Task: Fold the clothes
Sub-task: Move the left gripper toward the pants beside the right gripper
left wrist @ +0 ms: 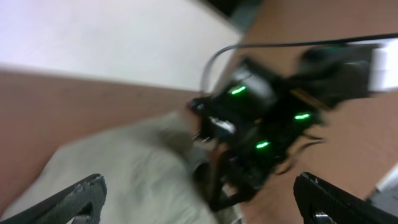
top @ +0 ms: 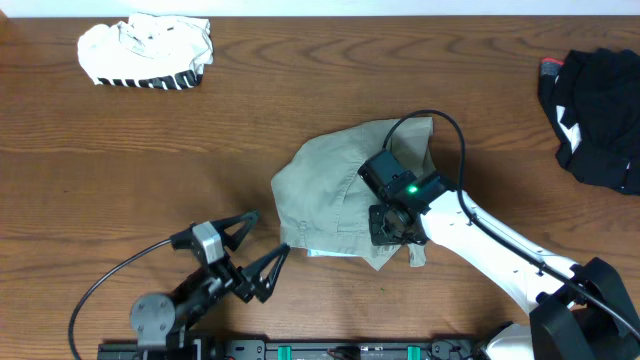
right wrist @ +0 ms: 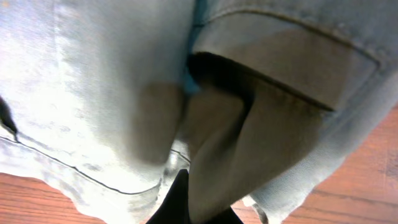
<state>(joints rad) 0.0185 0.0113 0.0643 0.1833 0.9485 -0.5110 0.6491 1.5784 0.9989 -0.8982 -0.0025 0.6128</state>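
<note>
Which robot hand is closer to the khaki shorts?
Right. The right gripper sits on top of the khaki shorts, pinching the fabric. The left gripper hangs open over bare table, just off their left edge.

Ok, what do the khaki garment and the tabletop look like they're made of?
The khaki garment looks like woven cotton twill: matte, with stitched seams and soft creases. The tabletop is wood or wood-look laminate, with brown streaky grain and a slight sheen; I cannot tell which.

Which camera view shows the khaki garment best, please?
The overhead view: it shows the khaki garment whole, but for a patch under the right arm. Left wrist gives a blurred part; right wrist, only close-up fabric.
</note>
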